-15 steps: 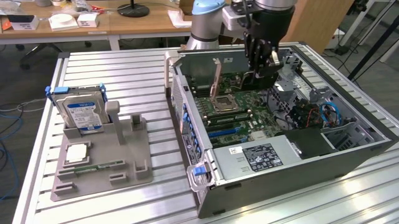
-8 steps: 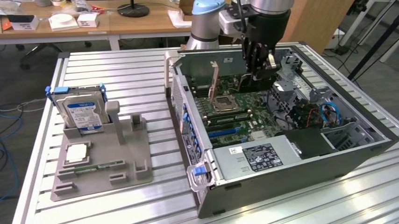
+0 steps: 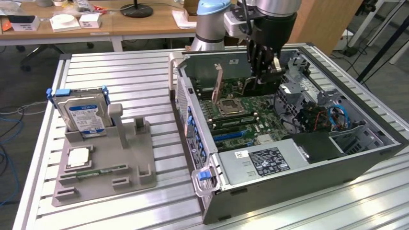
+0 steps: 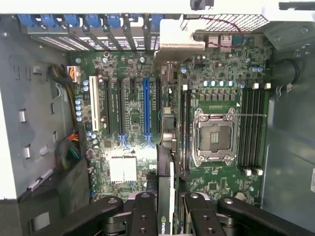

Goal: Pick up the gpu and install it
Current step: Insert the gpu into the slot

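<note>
Behind the slatted metal table (image 3: 128,72) stand wooden desks (image 3: 96,24) and a black lamp base (image 3: 137,9).

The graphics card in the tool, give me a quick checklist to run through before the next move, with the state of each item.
1. Thin dark graphics card with silvery end bracket clamped in the black tool: ok.
2. Card over the green motherboard inside the open grey computer case: ok.
3. Long blue expansion slot free of cards: ok.
4. Card edge lined up over that slot: not ok, it hangs beside it.
5. Silvery processor socket untouched: ok.
6. Bracket matched to the rear opening: cannot tell.
</note>
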`<state>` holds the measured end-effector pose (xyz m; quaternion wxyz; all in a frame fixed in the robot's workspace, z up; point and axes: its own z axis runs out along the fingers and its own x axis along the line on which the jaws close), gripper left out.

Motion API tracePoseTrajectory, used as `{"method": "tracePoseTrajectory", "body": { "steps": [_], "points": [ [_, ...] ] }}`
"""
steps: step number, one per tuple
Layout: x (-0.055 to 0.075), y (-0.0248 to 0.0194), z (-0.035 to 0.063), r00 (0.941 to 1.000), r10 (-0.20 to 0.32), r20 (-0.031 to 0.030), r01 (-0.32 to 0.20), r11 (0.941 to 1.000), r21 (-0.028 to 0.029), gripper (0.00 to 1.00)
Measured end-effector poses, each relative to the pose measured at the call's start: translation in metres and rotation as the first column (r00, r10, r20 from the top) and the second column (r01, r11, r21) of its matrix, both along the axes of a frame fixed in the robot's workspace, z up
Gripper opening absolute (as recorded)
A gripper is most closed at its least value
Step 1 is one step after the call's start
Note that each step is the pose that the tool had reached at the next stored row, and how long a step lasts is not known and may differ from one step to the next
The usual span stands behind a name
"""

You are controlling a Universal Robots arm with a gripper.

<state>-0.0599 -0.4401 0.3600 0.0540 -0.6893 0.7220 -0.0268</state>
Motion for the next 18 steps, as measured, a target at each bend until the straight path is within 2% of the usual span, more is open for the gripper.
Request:
{"method": "tracePoseTrajectory", "body": {
  "steps": [4, 9, 18],
  "points": [
    [0.000, 0.0000, -0.0048, 1.0000, -0.004, -0.0002, 0.004, 1.0000, 0.0048, 0.26],
    [0.000, 0.0000, -0.0060, 1.0000, -0.004, 0.0000, 0.004, 1.0000, 0.0052, 0.26],
    [0.000, -0.0001, -0.0220, 1.0000, -0.006, -0.0002, 0.006, 1.0000, 0.0048, 0.26]
  ]
}}
